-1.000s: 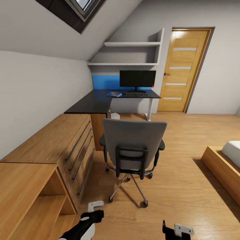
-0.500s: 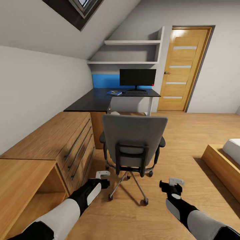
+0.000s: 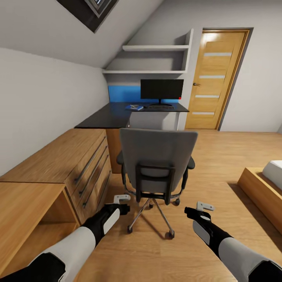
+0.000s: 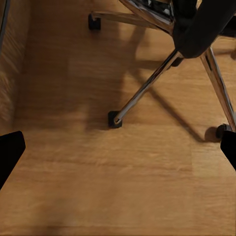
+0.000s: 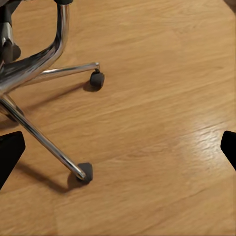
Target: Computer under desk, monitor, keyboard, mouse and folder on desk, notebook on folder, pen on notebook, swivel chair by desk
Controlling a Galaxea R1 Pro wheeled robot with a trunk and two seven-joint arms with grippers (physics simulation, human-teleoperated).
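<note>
Swivel chair [image 3: 156,164]: grey back toward the camera, standing on the wood floor [image 3: 219,156] between the robot and the desk [image 3: 117,115], well short of it; chrome star base and castors shown in both wrist views.

Desk: black top in the far corner under two wall shelves [image 3: 154,58]. On it: monitor [image 3: 161,90], upright; keyboard [image 3: 160,105] at its foot; blue folder [image 3: 134,107] just beside the keyboard, with a small pale item on top, too small to identify.

Left gripper [image 3: 122,201]: low, near the chair's base, fingers spread, holding nothing. Right gripper [image 3: 199,209]: same height on the other side, fingers spread, holding nothing.

Surroundings: light-wood drawer cabinet [image 3: 74,164] along the left wall, close beside the chair; door [image 3: 213,80] right of the desk; bed platform [image 3: 262,192] at far right.
</note>
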